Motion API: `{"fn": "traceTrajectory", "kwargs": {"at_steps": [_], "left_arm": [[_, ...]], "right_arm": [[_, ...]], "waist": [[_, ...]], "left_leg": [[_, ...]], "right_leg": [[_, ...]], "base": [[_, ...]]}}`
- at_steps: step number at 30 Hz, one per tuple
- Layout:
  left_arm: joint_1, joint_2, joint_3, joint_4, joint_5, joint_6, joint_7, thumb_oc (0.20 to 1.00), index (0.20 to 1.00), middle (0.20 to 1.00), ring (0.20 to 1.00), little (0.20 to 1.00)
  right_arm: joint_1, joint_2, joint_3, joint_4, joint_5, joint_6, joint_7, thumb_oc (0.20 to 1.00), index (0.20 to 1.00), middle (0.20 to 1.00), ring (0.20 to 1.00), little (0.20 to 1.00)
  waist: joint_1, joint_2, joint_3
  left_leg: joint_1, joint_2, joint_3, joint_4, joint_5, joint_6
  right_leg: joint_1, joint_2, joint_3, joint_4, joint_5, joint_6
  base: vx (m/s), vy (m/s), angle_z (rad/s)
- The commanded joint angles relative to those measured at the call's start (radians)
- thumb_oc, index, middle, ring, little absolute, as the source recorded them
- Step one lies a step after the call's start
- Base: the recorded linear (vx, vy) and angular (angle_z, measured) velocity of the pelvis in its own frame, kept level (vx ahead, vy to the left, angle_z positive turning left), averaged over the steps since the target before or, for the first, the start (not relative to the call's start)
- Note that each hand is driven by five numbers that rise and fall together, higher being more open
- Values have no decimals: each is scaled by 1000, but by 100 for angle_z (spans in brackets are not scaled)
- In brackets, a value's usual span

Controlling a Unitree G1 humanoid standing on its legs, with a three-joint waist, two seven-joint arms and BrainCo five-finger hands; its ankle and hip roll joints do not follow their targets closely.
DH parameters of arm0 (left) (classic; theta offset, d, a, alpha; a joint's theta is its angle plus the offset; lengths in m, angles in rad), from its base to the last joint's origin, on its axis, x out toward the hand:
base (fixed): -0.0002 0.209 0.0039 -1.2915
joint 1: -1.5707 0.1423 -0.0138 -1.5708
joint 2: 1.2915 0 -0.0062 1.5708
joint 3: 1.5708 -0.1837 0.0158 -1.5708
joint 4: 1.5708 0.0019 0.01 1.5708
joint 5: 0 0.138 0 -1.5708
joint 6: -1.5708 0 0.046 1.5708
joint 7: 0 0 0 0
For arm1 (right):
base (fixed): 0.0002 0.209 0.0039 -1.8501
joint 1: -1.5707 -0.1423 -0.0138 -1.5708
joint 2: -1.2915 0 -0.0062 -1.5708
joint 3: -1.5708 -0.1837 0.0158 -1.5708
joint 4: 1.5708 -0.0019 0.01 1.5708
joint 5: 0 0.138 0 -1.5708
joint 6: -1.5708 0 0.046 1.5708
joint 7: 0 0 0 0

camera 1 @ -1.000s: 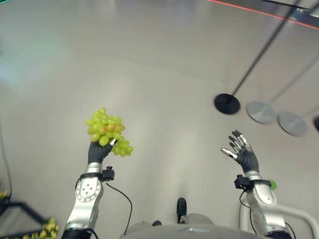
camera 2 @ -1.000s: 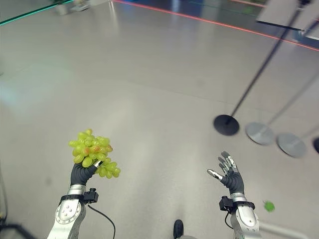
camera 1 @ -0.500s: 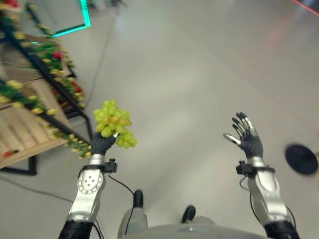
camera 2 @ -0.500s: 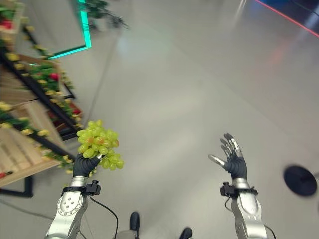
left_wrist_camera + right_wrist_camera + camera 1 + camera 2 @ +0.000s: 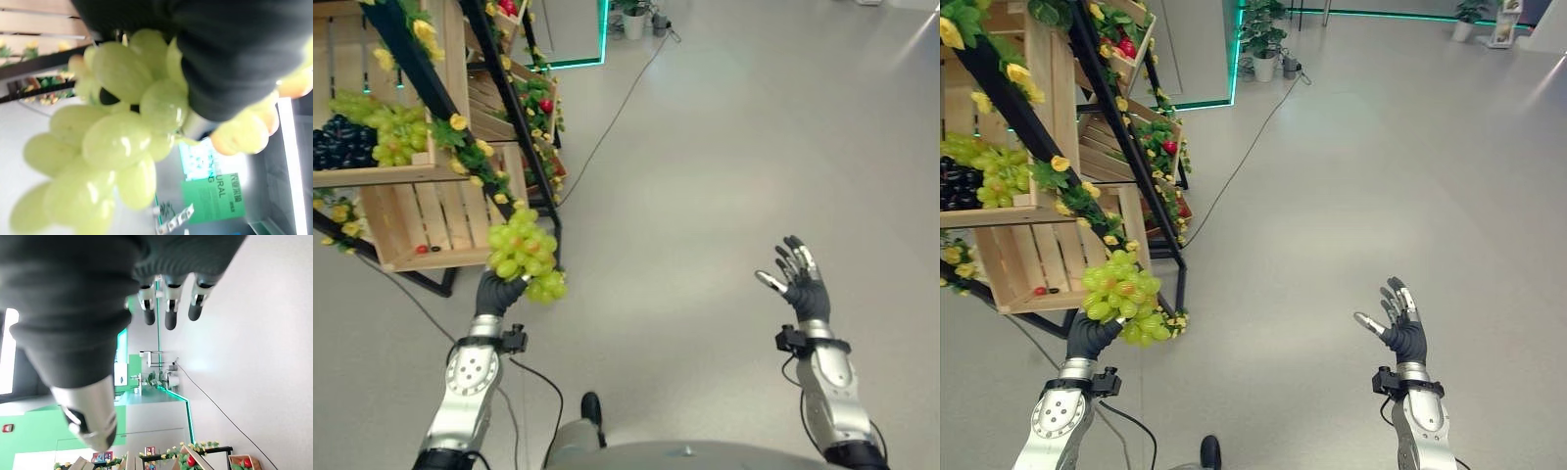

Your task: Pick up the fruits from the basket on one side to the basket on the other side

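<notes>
The left hand point(image 5: 499, 291) is curled round the stem end of a bunch of pale green grapes point(image 5: 524, 257), holding it raised at chest height with the cluster spilling over the top of the fingers; the left wrist view shows the same round, glossy grapes point(image 5: 117, 142) pressed against the dark cover. The right hand point(image 5: 800, 284) is raised on the other side, palm inward, fingers straight and spread, holding nothing.

Just past the grapes stands a tiered wooden crate stand point(image 5: 416, 211) with black metal legs, trimmed with a garland of yellow flowers and green leaves point(image 5: 470, 147). Its upper slatted crate point(image 5: 372, 176) holds more green grapes point(image 5: 386, 127) and a heap of dark purple grapes point(image 5: 342, 147); the lower crate has a few small red fruits point(image 5: 423, 249) on its floor.

Half a second ago this stand lay off to the left edge, and a second ago the head looked at bare grey floor point(image 5: 724, 176) and round pole bases. The whole picture has swung, so the camera has turned with the body; the hands keep their pose. I judge this to be the carry stage: the bunch is being brought round to face the stand, with the placing not yet begun.
</notes>
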State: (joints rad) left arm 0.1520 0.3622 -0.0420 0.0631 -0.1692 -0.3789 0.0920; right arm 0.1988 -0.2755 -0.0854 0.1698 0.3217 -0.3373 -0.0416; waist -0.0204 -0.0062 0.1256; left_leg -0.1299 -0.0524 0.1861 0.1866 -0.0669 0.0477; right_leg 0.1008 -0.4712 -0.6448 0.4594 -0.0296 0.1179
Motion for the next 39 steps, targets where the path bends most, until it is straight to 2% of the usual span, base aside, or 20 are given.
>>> {"fn": "traceTrajectory", "kwargs": {"at_steps": [1,2,3,5,6,8,9,12,15,18,19,20,21,24,27,31,33,36,37,39], "left_arm": [[-38,53,40,-110,-6,-74,9,200,200,200,200,200],[-47,51,32,-106,-6,-71,5,200,200,200,200,200],[-42,46,38,-111,-8,-69,4,200,200,200,200,200],[-34,48,49,-110,-5,-65,5,200,200,200,200,200],[-29,47,49,-107,-10,-62,4,200,200,200,200,200],[-26,45,52,-103,-20,-61,1,200,200,200,200,200],[-37,40,49,-89,-30,-53,-10,200,200,200,200,200],[-47,34,43,-90,-48,-51,-23,200,200,200,200,200],[-59,22,36,-79,-52,-48,-31,200,200,200,200,200],[-47,9,38,-71,-83,-43,-45,200,200,200,200,200],[-47,9,38,-71,-83,-43,-45,200,200,200,200,200],[-49,8,37,-74,-89,-42,-48,200,200,200,200,200],[-53,5,32,-81,-99,-42,-49,200,200,200,200,200],[-67,10,18,-85,-101,-40,-49,200,200,200,200,200],[-66,13,11,-92,-93,-33,-42,200,200,200,200,200],[-66,29,4,-91,-66,-33,-19,200,200,200,200,200],[-61,36,8,-91,-62,-33,-14,200,200,200,200,200],[-53,35,21,-96,-67,-37,-18,200,200,200,200,200],[-55,35,20,-97,-65,-39,-22,200,200,200,200,200],[-55,40,21,-98,-53,-39,-23,200,200,200,200,200]], "right_arm": [[-71,-9,5,-9,-28,-33,13,1000,1000,1000,1000,1000],[-62,-11,5,1,-21,-31,25,1000,1000,1000,1000,1000],[-54,-9,1,8,-5,-32,36,1000,1000,1000,1000,1000],[-57,3,-10,30,19,-33,29,1000,1000,1000,1000,1000],[-62,3,-10,44,19,-32,21,1000,1000,1000,1000,1000],[-68,-2,-10,57,21,-32,16,1000,1000,1000,1000,1000],[-54,-7,-20,56,1,-28,10,1000,1000,1000,1000,1000],[-44,-5,-32,59,3,-29,6,1000,1000,1000,1000,1000],[-40,-14,-54,92,-16,-35,-8,1000,1000,1000,1000,1000],[-59,-33,-54,114,1,-37,-11,1000,1000,1000,1000,1000],[-60,-33,-54,115,2,-38,-11,1000,1000,1000,1000,1000],[-64,-42,-54,115,7,-38,-9,1000,1000,1000,1000,1000],[-76,-52,-52,115,13,-40,-18,1000,1000,1000,1000,1000],[-88,-55,-44,124,24,-41,-21,1000,1000,1000,1000,1000],[-92,-55,-40,132,19,-40,-28,1000,1000,1000,1000,1000],[-110,-57,-22,157,23,-47,-36,1000,1000,1000,1000,1000],[-119,-65,-9,157,26,-49,-35,1000,1000,1000,1000,1000],[-130,-68,-6,153,17,-48,-33,1000,1000,1000,1000,1000],[-127,-64,-11,152,-1,-43,-37,1000,1000,1000,1000,1000],[-125,-57,-13,153,-13,-35,-39,1000,1000,1000,1000,1000]], "waist": [[-13,14,11],[-22,15,13],[-23,16,14],[-13,1,11],[-13,-1,12],[-21,-5,11],[-33,-12,17],[-31,-30,10],[-31,-50,-16],[-22,-48,-33],[-26,-52,-35],[-19,-49,-34],[-18,-57,-29],[-11,-73,-18],[-5,-75,-17],[7,-65,-22],[19,-56,-13],[22,-33,-16],[22,-29,-20],[21,-36,-20]], "left_leg": [[99,18,-159,-60,-62,-24],[119,7,-194,-76,-58,-23],[140,6,-223,-105,-49,-28],[155,1,-265,-124,-52,-43],[164,5,-284,-131,-57,-48],[175,4,-308,-144,-53,-50],[207,9,-370,-160,-62,-55],[218,5,-413,-172,-64,-68],[227,31,-454,-153,-81,-101],[204,69,-406,-58,-64,-144],[197,62,-410,-57,-58,-143],[179,80,-370,-15,-47,-161],[116,105,-271,69,-18,-180],[46,107,-216,161,20,-187],[36,149,-197,51,5,-180],[-21,250,-227,-182,132,-205],[-52,276,-237,-234,166,-226],[-26,283,-211,-249,186,-241],[-14,267,-197,-238,164,-233],[-17,250,-193,-208,142,-221]], "right_leg": [[-174,118,313,-11,94,34],[-208,185,357,-34,39,19],[-250,215,328,-86,19,7],[-250,190,262,-242,46,24],[-267,200,273,-313,58,37],[-282,225,308,-383,86,49],[-314,272,411,-448,117,74],[-283,278,394,-474,127,75],[-232,302,402,-440,105,55],[-168,325,350,-463,87,38],[-171,319,347,-465,92,39],[-142,332,334,-482,75,30],[-94,334,289,-514,62,18],[-56,341,270,-534,42,-7],[-38,352,255,-535,14,-10],[-32,362,276,-545,-6,16],[-30,363,295,-547,-19,28],[-29,351,313,-547,-15,43],[-28,317,314,-547,-2,66],[-23,288,320,-547,7,80]], "base": [[314,277,96],[430,304,129],[307,70,84],[296,-80,95],[366,-116,106],[342,-86,80],[352,-145,64],[301,-200,118],[292,-295,179],[171,-226,63],[103,-155,14],[63,-179,26],[64,-179,40],[18,-172,55],[77,-16,26],[130,97,15],[141,177,-8],[147,320,-32],[153,358,-72],[121,253,-63]]}}
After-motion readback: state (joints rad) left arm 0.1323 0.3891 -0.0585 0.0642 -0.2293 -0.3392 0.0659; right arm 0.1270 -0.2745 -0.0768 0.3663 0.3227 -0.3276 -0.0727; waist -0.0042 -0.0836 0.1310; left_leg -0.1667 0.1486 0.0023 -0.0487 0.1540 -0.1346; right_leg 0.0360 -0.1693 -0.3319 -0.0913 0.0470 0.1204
